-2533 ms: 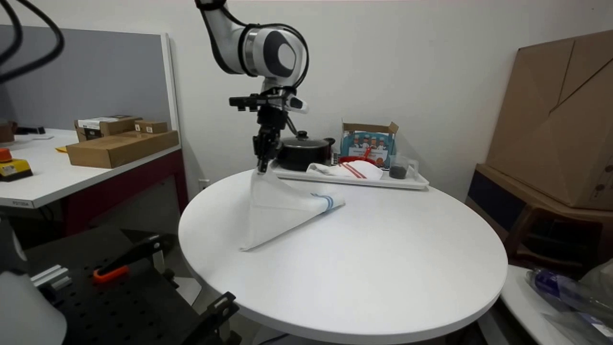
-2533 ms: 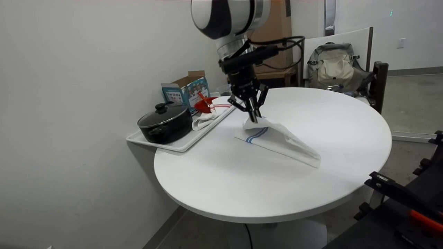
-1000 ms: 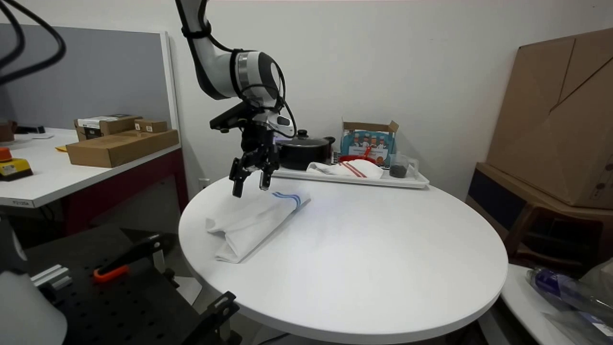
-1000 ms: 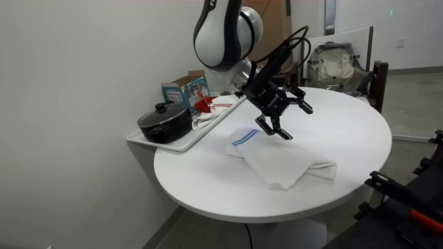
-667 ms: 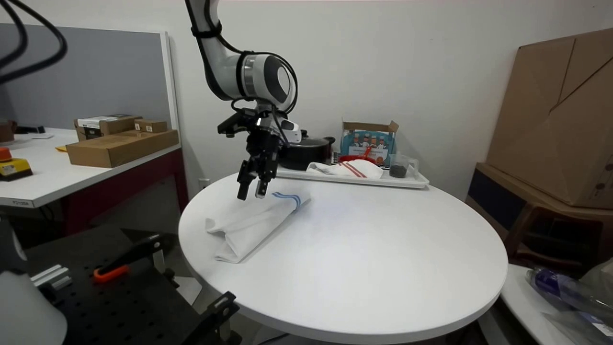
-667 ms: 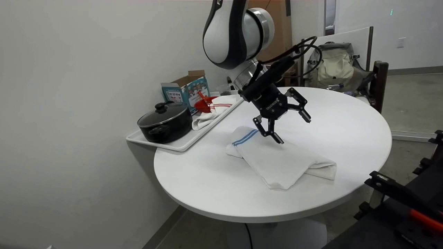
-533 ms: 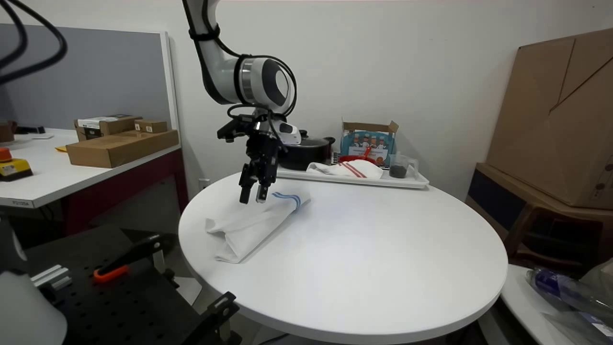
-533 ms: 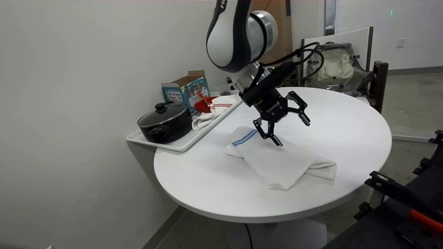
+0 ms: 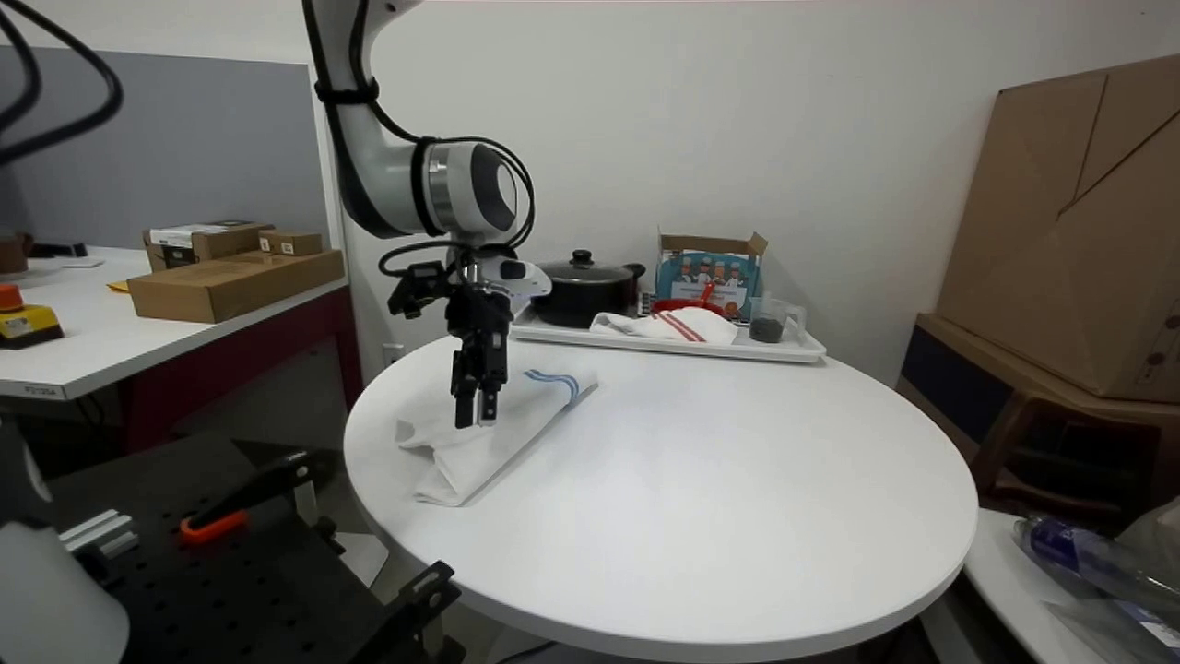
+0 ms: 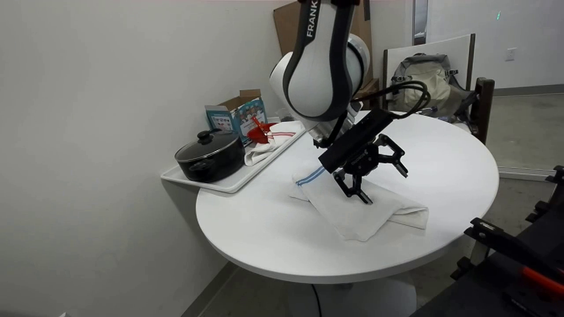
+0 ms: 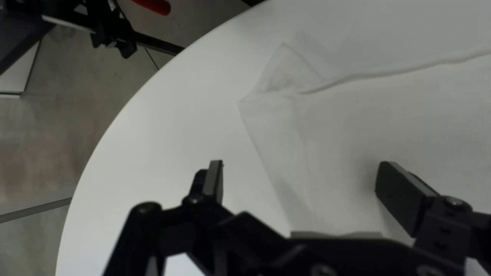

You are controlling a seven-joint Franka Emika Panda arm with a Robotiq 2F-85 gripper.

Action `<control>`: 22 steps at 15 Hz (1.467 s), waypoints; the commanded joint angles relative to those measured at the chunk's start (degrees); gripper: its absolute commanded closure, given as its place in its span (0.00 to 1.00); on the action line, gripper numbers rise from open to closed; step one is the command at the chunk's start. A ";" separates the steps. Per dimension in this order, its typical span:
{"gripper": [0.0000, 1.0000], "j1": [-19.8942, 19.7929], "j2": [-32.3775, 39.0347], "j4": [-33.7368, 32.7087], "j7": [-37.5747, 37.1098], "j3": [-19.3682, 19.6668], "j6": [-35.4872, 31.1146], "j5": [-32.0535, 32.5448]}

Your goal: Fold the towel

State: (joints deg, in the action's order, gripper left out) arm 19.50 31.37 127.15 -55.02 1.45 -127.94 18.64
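The white towel [image 10: 341, 212] bears two blue stripes [image 10: 310, 176].

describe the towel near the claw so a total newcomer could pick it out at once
Find the round white table, then the open black claw above it. Partly beneath the claw lies the towel, white and loosely folded, directly on the table. Its blue stripes set it apart from the red-striped cloth on the tray.

The arm [image 10: 317, 83] bends down from above; in an exterior view its gripper [image 9: 475, 420] hangs toward the left edge of the round table [image 9: 737, 516]. The fingers [image 11: 402, 195] stand wide apart; in the wrist view, one is nearer the table's curved edge.
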 commanded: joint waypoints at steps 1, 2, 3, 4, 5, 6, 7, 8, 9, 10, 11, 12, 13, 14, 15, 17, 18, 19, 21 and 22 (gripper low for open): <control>0.00 0.72 -1.90 4.65 -5.19 0.60 -3.47 0.53; 0.00 0.50 -2.06 5.58 -5.84 0.50 -4.08 0.24; 0.00 0.23 -1.99 6.37 -6.29 0.46 -4.78 0.04; 0.00 0.14 -1.90 7.05 -6.94 0.53 -5.37 0.00; 0.00 0.14 -1.64 7.70 -7.69 0.83 -6.05 0.20; 0.00 0.07 -1.46 8.29 -8.35 1.06 -6.62 0.24; 0.13 -0.09 -1.19 8.78 -9.04 1.38 -7.28 0.21; 0.26 -0.16 -0.92 9.19 -9.82 1.79 -7.97 0.21; 0.34 -0.32 -0.78 9.52 -10.29 2.11 -8.48 0.07; 0.42 -0.59 -0.53 9.75 -10.77 2.49 -9.20 -0.13; 0.49 -0.74 -0.36 9.85 -11.45 2.87 -9.81 -0.19; 0.57 -0.86 -0.07 9.80 -11.98 3.31 -10.34 -0.18; 0.64 -1.16 0.19 9.71 -12.36 3.59 -10.94 -0.42; 0.72 -1.64 0.47 9.42 -12.38 3.80 -11.29 -0.82; 0.79 -2.14 0.56 9.21 -12.25 3.88 -11.53 -1.23; 0.93 -3.11 0.43 8.72 -11.55 4.14 -12.29 -1.77; 0.94 -3.52 0.35 8.52 -11.43 4.36 -12.92 -1.88; 0.97 -4.06 0.28 8.31 -11.09 4.50 -13.53 -2.16; 0.99 -4.71 0.38 8.09 -11.16 5.05 -14.73 -2.35; 0.95 -5.23 0.23 8.27 -10.93 5.18 -15.34 -2.72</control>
State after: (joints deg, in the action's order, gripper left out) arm 15.26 31.48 135.51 -66.35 6.03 -140.85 17.34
